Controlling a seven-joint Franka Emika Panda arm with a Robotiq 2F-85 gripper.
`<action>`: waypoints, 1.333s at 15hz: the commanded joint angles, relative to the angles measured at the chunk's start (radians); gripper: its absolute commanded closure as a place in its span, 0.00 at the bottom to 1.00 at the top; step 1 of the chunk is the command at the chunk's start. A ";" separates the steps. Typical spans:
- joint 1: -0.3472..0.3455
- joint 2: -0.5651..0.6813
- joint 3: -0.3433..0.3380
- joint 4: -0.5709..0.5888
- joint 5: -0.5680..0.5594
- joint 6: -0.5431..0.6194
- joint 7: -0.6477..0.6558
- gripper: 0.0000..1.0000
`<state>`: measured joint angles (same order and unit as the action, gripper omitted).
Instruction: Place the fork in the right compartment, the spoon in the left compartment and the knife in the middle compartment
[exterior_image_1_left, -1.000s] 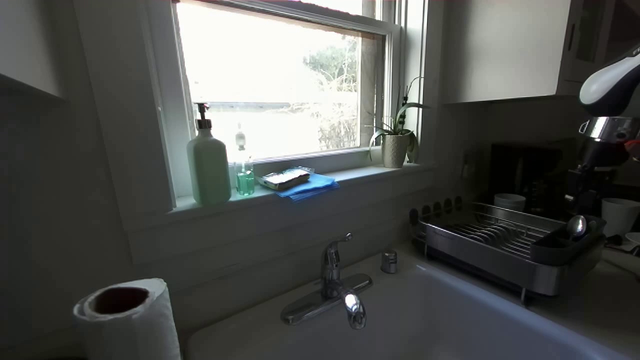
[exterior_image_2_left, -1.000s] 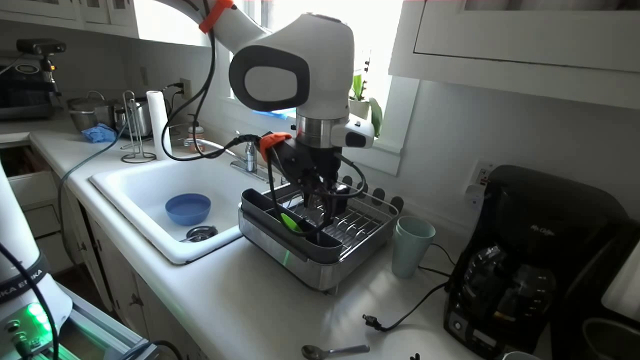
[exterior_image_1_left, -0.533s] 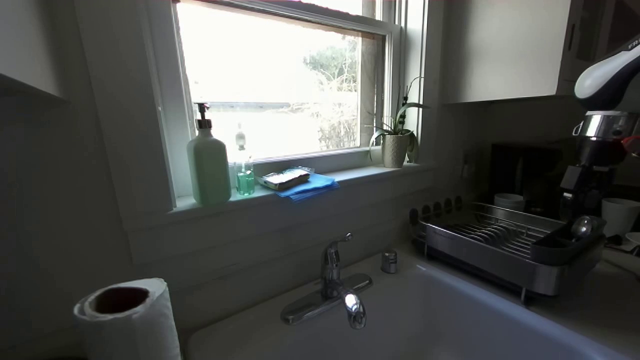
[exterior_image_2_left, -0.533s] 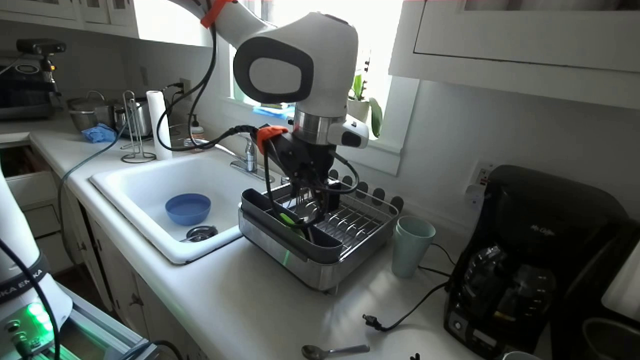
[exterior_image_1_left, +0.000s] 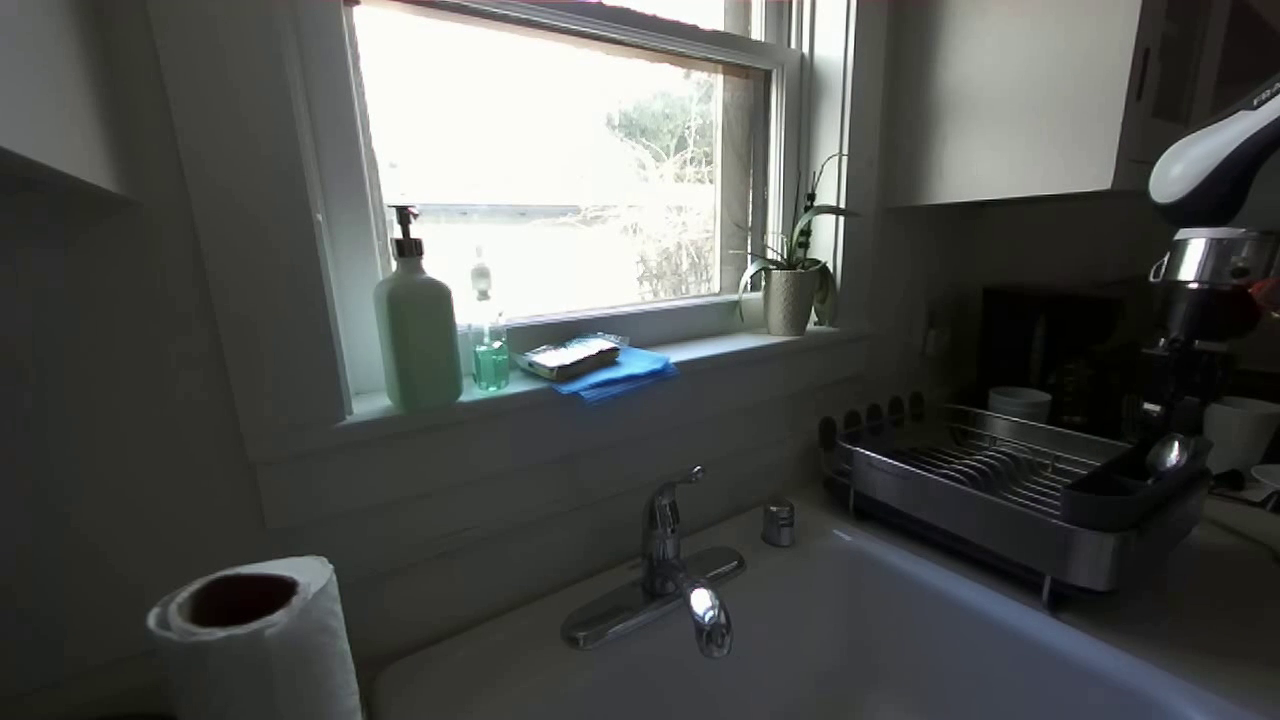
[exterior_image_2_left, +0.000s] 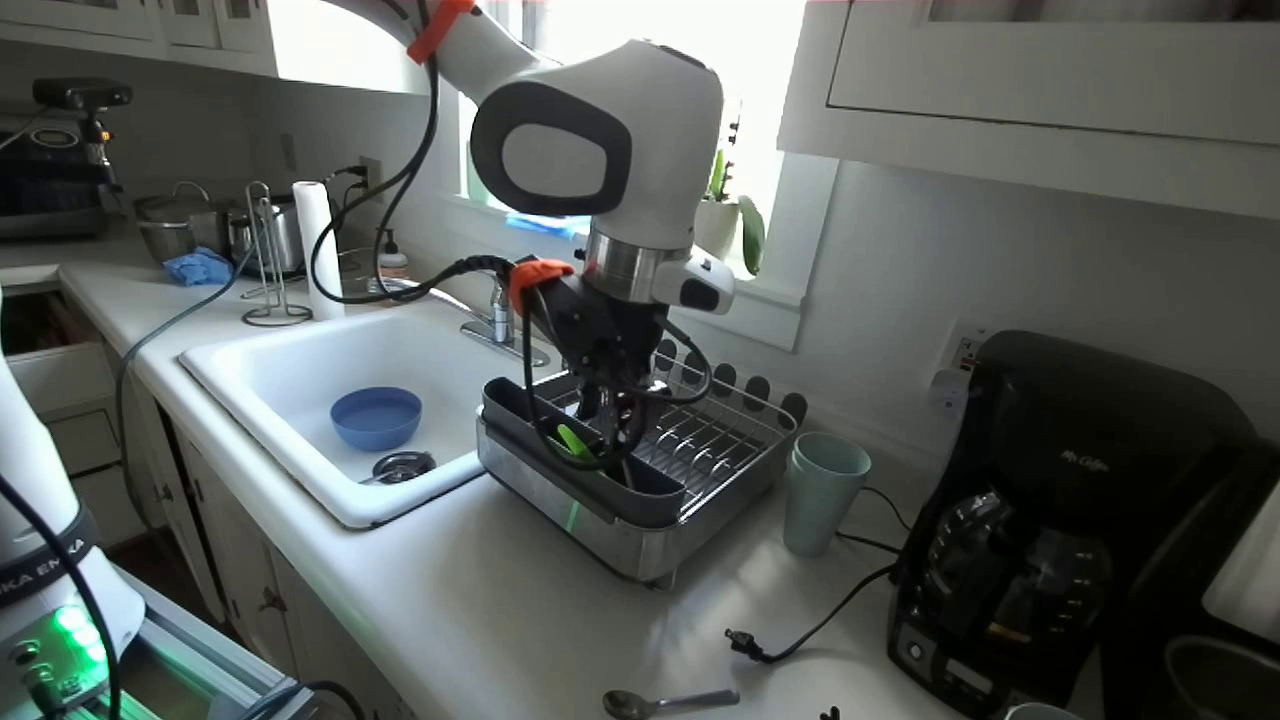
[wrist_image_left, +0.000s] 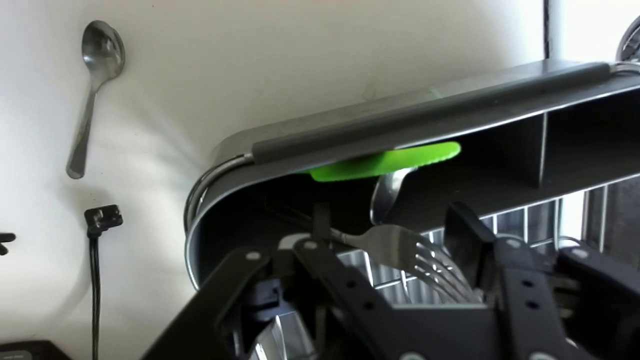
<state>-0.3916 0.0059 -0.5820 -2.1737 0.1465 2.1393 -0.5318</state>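
The fork (wrist_image_left: 395, 245) leans out of the dark grey cutlery holder (wrist_image_left: 500, 192), its handle going down into the shadow inside. My gripper (wrist_image_left: 392, 217) is open over the holder, its fingers apart on either side of the fork's head. It also shows in an exterior view (exterior_image_2_left: 605, 420). A green serrated blade, like a knife (wrist_image_left: 385, 162), and a silver spoon-like head (wrist_image_left: 387, 195) stand in the same part of the holder. A thin divider (wrist_image_left: 544, 150) stands to their right. A shiny utensil head (exterior_image_1_left: 1168, 455) rises from the holder in an exterior view. Another spoon (wrist_image_left: 102, 55) lies on the counter.
The holder hangs on a metal dish rack (exterior_image_2_left: 640, 550) beside the sink (exterior_image_2_left: 300, 345), which holds a blue bowl (exterior_image_2_left: 376, 420). Pale green cups (exterior_image_2_left: 825, 490), a loose plug (exterior_image_2_left: 745, 643) and a black coffee maker (exterior_image_2_left: 1060, 500) stand or lie on the counter.
My gripper has moved slightly left over the holder in an exterior view. The shiny utensil head has shifted slightly to the right in an exterior view. The counter spoon has not moved.
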 joint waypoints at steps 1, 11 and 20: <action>-0.034 0.030 0.027 0.032 0.019 -0.021 -0.025 0.27; -0.060 0.052 0.066 0.041 0.025 -0.031 -0.047 1.00; -0.059 -0.031 0.083 0.079 -0.041 -0.106 -0.028 0.99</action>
<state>-0.4360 0.0216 -0.5213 -2.1060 0.1398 2.0732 -0.5602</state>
